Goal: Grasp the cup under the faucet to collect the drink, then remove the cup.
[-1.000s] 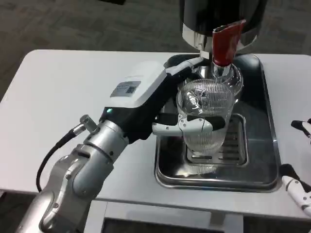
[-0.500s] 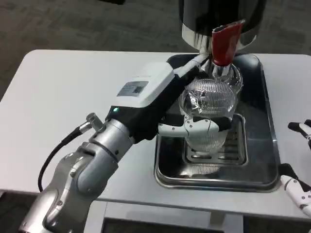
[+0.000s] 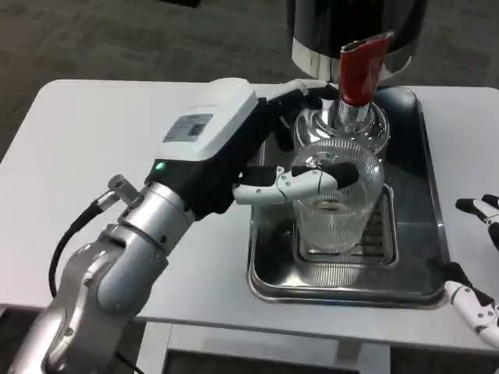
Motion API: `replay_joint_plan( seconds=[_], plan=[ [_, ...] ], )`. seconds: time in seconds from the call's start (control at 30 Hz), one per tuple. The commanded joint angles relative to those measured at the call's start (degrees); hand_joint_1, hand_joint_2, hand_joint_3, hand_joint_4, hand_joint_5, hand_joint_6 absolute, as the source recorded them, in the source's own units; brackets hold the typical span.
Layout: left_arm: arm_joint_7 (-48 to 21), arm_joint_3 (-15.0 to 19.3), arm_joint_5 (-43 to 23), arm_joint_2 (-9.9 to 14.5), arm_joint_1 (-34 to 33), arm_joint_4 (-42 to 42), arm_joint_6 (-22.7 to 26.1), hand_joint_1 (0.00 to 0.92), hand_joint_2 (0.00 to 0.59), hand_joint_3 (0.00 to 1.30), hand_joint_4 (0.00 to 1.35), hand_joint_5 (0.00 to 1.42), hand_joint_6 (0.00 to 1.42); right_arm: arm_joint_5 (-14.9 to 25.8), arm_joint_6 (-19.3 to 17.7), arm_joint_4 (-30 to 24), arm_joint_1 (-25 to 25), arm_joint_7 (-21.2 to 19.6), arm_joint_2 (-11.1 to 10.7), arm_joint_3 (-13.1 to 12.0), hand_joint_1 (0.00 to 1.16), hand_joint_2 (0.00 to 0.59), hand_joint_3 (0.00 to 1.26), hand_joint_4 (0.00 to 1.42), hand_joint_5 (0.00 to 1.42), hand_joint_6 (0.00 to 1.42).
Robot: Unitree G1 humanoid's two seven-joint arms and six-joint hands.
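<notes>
The left hand [image 3: 265,167] is at the cup [image 3: 337,195], a clear ribbed tumbler: one white finger lies across the cup's near wall and others reach around its far side, but the hand has let go of it and is moving up. The cup stands upright on the slotted grate of the steel drip tray [image 3: 269,269], directly below the faucet [image 3: 352,113], whose red lever [image 3: 362,66] projects from the dark dispenser body [image 3: 355,27] at the top of the view. The tray sits on the white desk [image 3: 101,156].

Progress, as judged from this view: the grasp has been released and the cup is in place under the spout. Whether any drink has been collected cannot be told; the glass is transparent and no liquid level or stream is plain. Filling, if not done, and withdrawal of the cup remain outstanding.

The right hand [image 3: 477,257] is seen at the right edge, its fingers apart and holding nothing, well clear of the tray.

Markings: a small label [image 3: 185,127] with dark print sits on the white back of the left hand; its text is too small to read. A green indicator lamp [image 3: 160,167] glows near the wrist. No brand is legible on the dispenser.
</notes>
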Motion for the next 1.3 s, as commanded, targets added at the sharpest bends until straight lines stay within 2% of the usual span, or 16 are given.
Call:
replay_joint_plan(
  seconds=[0.03,0.13,0.3,0.47,0.53,0.63,0.73,0.87,1.03,1.3],
  plan=[
    [-0.21,2.61,-1.38,1.8,3.8,-4.47,-0.27,0.225,0.13,0.22,0.35,0.65,1.07,0.37,0.63,-0.04,0.12,-0.34,-0.1,0.63,0.39,0.476,0.12,0.03,0.04,0.11],
    [-0.42,4.3,-2.11,2.61,5.95,-7.04,0.12,0.226,0.132,0.22,0.36,0.65,1.07,0.14,0.88,-0.03,-0.08,-0.25,-0.2,1.07,0.39,0.476,0.12,0.03,0.04,0.11],
    [-1.84,9.06,-4.85,4.19,10.91,-14.4,1.11,0.221,0.139,0.24,0.36,0.64,1.05,0.06,1.26,-0.13,-0.18,-0.28,-0.37,1.68,0.39,0.476,0.13,0.03,0.04,0.11],
    [-2.96,14.6,-9.71,5.07,14.39,-21.47,1.92,0.19,0.134,0.3,0.36,0.58,0.93,0.1,1.7,-0.36,-0.46,-0.63,-0.33,1.91,0.39,0.476,0.13,0.04,0.04,0.11],
    [-3.48,16.28,-11.95,5.08,14.21,-23.02,2.58,0.157,0.135,0.33,0.37,0.56,0.88,0.16,1.85,-0.43,-0.54,-0.67,-0.33,1.91,0.39,0.476,0.13,0.04,0.04,0.11],
    [-5.08,17.85,-17.32,5.11,11.8,-23.78,3.79,0.076,0.137,0.35,0.38,0.51,0.74,0.3,2.01,-0.54,-0.6,-0.68,-0.35,1.84,0.39,0.476,0.13,0.04,0.04,0.11],
    [-8.96,17.45,-23.74,5.84,6.46,-22.88,5.42,0.01,0.144,0.36,0.37,0.45,0.57,0.46,2.15,-0.6,-0.63,-0.63,-0.37,1.79,0.39,0.476,0.13,0.04,0.04,0.11],
    [-13.55,16.1,-29.73,6.0,0.9,-20.96,6.86,0.0,0.149,0.36,0.36,0.43,0.44,0.57,2.24,-0.74,-0.84,-0.65,-0.38,1.85,0.39,0.476,0.13,0.04,0.04,0.11],
    [-19.59,10.87,-33.99,5.36,-5.16,-17.73,6.86,0.0,0.153,0.36,0.35,0.42,0.4,0.5,2.53,-0.97,-0.96,-0.74,-0.25,2.03,0.39,0.476,0.13,0.05,0.04,0.11],
    [-22.08,8.26,-36.06,2.47,-11.72,-11.57,7.97,0.0,0.152,0.33,0.3,0.39,0.39,0.7,2.76,-1.22,-0.41,-1.15,-0.07,1.55,0.4,0.476,0.14,0.05,0.04,0.11]
  ],
)
